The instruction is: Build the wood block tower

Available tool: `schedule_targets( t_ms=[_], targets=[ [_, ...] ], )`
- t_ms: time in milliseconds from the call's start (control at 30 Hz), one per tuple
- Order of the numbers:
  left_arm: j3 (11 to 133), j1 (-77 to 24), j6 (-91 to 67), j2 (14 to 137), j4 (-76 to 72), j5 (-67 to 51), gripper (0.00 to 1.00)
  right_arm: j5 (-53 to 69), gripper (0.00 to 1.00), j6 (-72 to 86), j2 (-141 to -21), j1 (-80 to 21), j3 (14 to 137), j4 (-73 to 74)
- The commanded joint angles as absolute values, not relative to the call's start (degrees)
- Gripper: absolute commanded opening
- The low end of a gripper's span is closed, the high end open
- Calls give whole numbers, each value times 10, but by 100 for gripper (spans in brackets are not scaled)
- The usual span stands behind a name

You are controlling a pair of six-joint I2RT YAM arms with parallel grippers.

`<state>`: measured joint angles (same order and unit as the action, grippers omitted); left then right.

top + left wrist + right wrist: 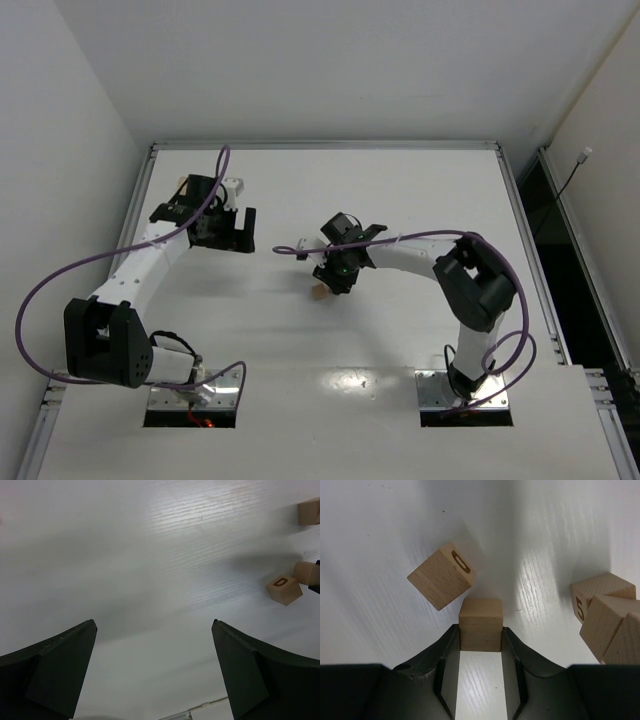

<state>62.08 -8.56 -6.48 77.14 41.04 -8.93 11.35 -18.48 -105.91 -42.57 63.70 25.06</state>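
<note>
White worktop (150,540) shows beneath the left claw (154,625), fingers (50,675) spread wide and holding nothing. Near the middle, the right claw (480,630) pinches a plain wooden cube (480,615) between its fingertips (446,647). A lettered cube (440,576) sits askew just beside it, and more cubes (607,620) cluster farther right in its wrist view.

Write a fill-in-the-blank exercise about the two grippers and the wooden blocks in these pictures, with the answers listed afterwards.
The right gripper is ____ on a plain block.
The left gripper is ____, with nothing between its fingers.
The lettered block in the left wrist view bears the letter ____.
The numbered block at the right of the right wrist view shows the digit ____.
Answers: shut; open; D; 5.
</note>
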Motion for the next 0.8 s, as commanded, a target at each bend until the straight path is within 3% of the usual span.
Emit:
schedule_targets(
  t_ms=[0, 233, 400, 767],
  targets=[
    [635, -77, -68, 768, 397, -100, 100, 122, 0, -192, -1028, -425, 642, 258],
    [612, -77, -62, 763, 391, -107, 100, 228, 0, -318, -893, -413, 629, 387],
    [612, -77, -62, 758, 391, -107, 100, 291, 0, -413, -838, -388, 690, 521],
    [625, -77, -62, 769, 386, -101, 100, 248, 0, -386, -974, -339, 902, 607]
  ],
)
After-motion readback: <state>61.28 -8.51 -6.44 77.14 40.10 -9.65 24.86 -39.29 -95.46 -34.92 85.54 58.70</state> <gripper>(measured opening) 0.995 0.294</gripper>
